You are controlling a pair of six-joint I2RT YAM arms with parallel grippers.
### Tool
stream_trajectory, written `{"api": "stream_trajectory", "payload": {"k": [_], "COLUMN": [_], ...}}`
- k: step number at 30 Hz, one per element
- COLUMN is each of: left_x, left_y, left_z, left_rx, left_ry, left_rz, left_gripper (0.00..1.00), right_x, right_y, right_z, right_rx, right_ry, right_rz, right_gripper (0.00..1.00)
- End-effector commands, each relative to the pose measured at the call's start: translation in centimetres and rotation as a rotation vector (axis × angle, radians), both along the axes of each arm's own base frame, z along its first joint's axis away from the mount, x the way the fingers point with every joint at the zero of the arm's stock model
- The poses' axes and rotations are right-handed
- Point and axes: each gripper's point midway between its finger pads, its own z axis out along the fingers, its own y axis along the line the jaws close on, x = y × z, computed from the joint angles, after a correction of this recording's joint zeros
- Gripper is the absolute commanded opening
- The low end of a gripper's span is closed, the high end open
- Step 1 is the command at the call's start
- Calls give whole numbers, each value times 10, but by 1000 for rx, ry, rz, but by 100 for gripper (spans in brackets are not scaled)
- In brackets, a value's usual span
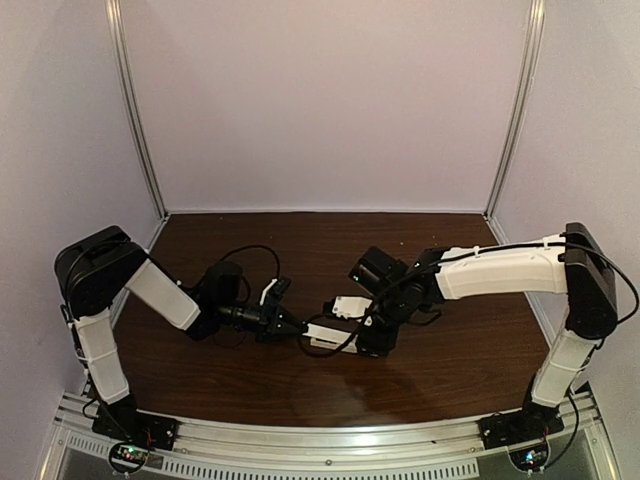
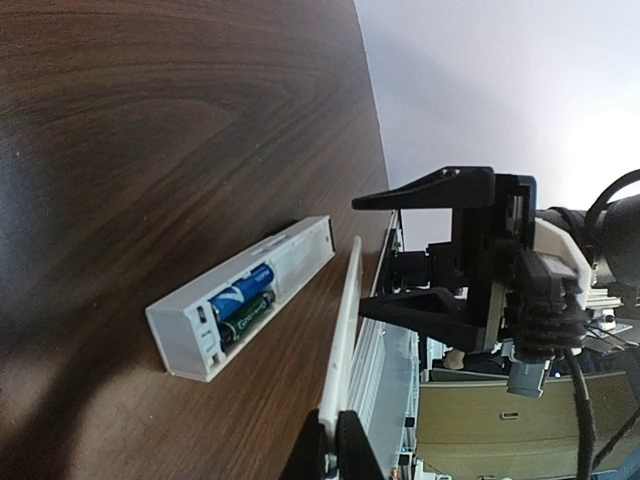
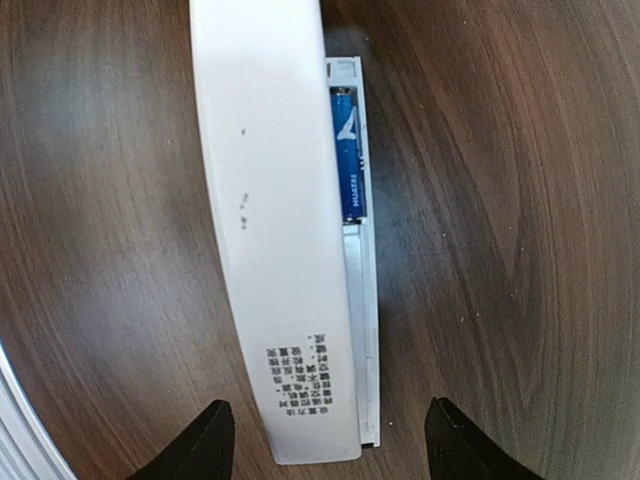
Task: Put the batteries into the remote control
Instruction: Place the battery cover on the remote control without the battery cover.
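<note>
Two batteries (image 2: 243, 298) lie in the recess of the remote control (image 2: 300, 245), flat on the desk (image 2: 150, 120) — my left gripper (image 2: 334, 452) pinches the cover strip (image 2: 345, 320) just beside it; my right gripper (image 2: 395, 250) hangs wide, empty.

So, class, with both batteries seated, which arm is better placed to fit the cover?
Left: the left tool is shut on the battery cover, close alongside the remote control. The right tool hangs open and empty above.
</note>
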Motion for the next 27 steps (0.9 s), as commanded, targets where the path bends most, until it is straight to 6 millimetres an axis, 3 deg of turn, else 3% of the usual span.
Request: {"api": "stream_trajectory", "payload": {"k": [1, 16, 27], "left_x": [7, 12, 13], "left_y": [-5, -10, -11], "left_z": [2, -4, -11], "left_rx": [-26, -25, -18], "left_ry": [-23, -4, 8], "left_rz": [10, 9, 11], "left_gripper": [0, 0, 0], "right_x": [4, 11, 13], "right_y": [7, 8, 9], "right_z": [3, -23, -31], "right_rx": [-13, -120, -136], "right_ry": [3, 31, 35], "right_rz": [22, 44, 51], "right_gripper": [66, 66, 62]}}
